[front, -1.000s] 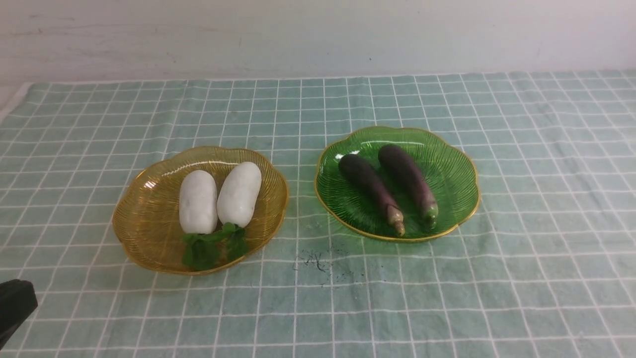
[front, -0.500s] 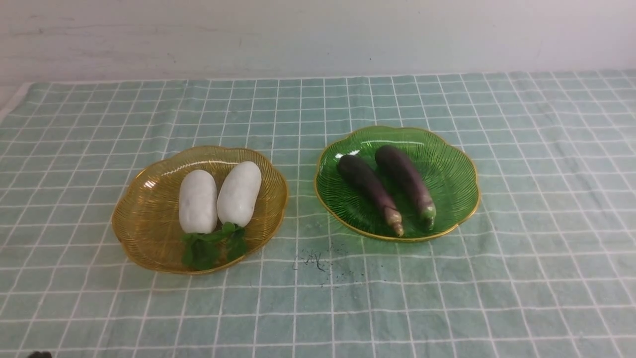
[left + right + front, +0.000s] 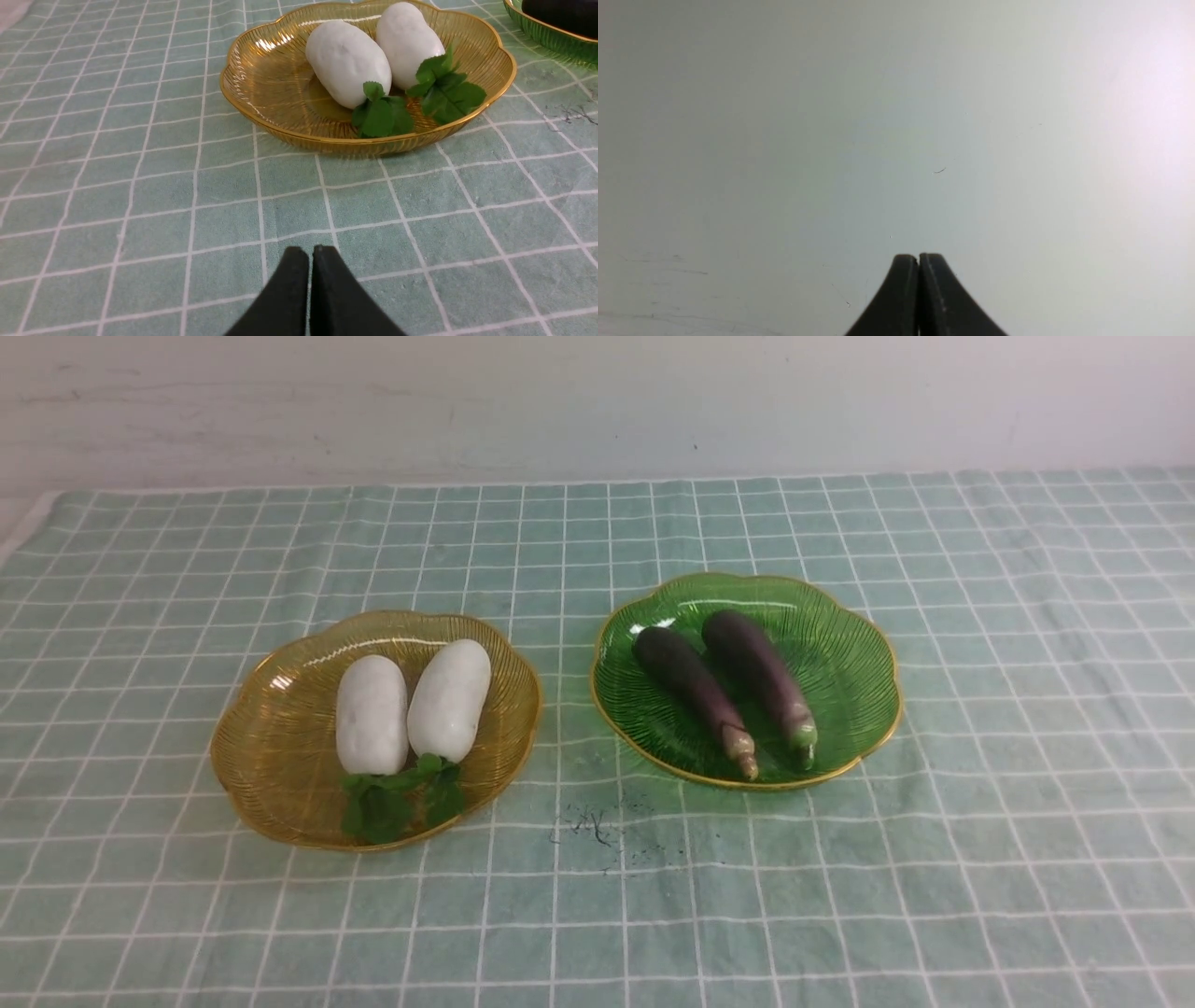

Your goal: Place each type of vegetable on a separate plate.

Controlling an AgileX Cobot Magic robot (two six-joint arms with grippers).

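Two white radishes point(image 3: 372, 714) point(image 3: 450, 700) with green leafy tops lie side by side on the amber-yellow plate point(image 3: 271, 747). Two dark purple eggplants point(image 3: 691, 686) point(image 3: 758, 672) rest on the green plate point(image 3: 850, 663). Neither arm shows in the front view. My left gripper point(image 3: 310, 249) is shut and empty, low over the cloth, well short of the amber-yellow plate point(image 3: 261, 88) and its radishes point(image 3: 348, 63) point(image 3: 409, 39). My right gripper point(image 3: 918, 255) is shut and empty, facing only a plain pale wall.
A green checked cloth point(image 3: 1027, 859) covers the table up to a white wall point(image 3: 597, 401) at the back. A small dark smudge point(image 3: 593, 823) marks the cloth in front of the two plates. An edge of the green plate point(image 3: 542, 35) shows in the left wrist view.
The left arm's dark tip at the front view's lower left corner has drawn back out of that view. The eggplants have shifted slightly on the green plate.
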